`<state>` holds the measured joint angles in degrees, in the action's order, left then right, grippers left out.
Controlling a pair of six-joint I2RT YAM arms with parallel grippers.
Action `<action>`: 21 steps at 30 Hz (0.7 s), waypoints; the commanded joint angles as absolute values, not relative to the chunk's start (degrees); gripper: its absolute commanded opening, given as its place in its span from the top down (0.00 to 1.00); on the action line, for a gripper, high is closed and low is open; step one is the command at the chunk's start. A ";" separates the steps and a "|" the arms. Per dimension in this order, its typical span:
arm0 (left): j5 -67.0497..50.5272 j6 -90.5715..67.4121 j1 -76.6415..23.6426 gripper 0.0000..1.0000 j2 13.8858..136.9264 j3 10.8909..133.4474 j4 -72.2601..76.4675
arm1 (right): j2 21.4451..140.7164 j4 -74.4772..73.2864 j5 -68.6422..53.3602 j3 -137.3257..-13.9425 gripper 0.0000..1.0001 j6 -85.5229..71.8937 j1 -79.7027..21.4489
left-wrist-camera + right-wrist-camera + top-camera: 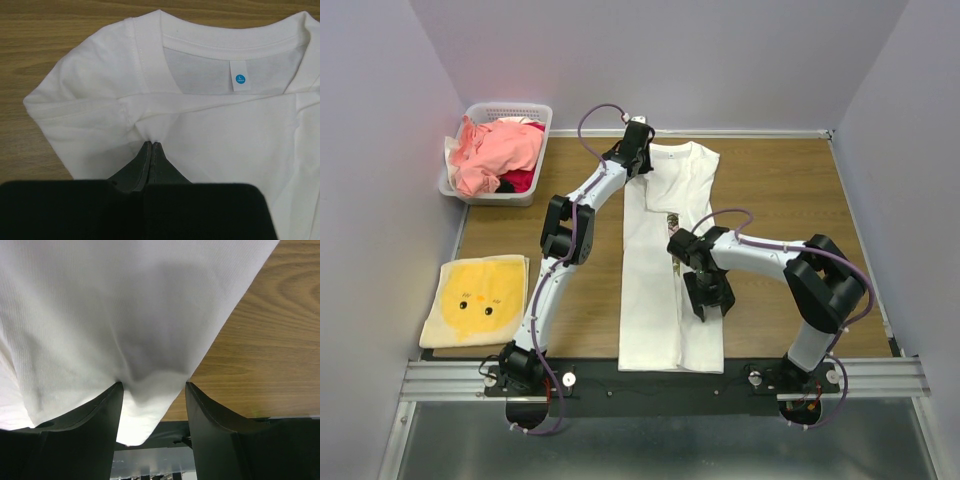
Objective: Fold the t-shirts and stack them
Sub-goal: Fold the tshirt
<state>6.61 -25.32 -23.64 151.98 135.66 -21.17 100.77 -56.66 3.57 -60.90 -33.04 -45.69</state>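
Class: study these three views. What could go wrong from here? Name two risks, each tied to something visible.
1. The left gripper is shut on only a small pinch of the white t-shirt near the sleeve seam; a pull might slip it free or lift one layer only.
2. The right gripper has its fingers apart with cloth between them, near the table edge; moving before closing would likely leave that side behind, skewing the fold.

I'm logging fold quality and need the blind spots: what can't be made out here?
- Top view: chest print of the white t-shirt, mostly folded under and crossed by the right arm.
- Top view: how many t-shirts fill the basket; they overlap.
- Right wrist view: which shirt part lies across the right tool; cloth fills much of the frame.
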 commanded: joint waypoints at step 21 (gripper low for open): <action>10.81 -24.44 -21.80 1.00 149.85 138.08 -16.17 | 101.07 -56.51 4.57 -58.71 0.39 -33.93 -45.97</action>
<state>8.16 -25.30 -23.18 151.98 136.29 -19.20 100.12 -56.31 3.55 -59.88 -33.52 -45.69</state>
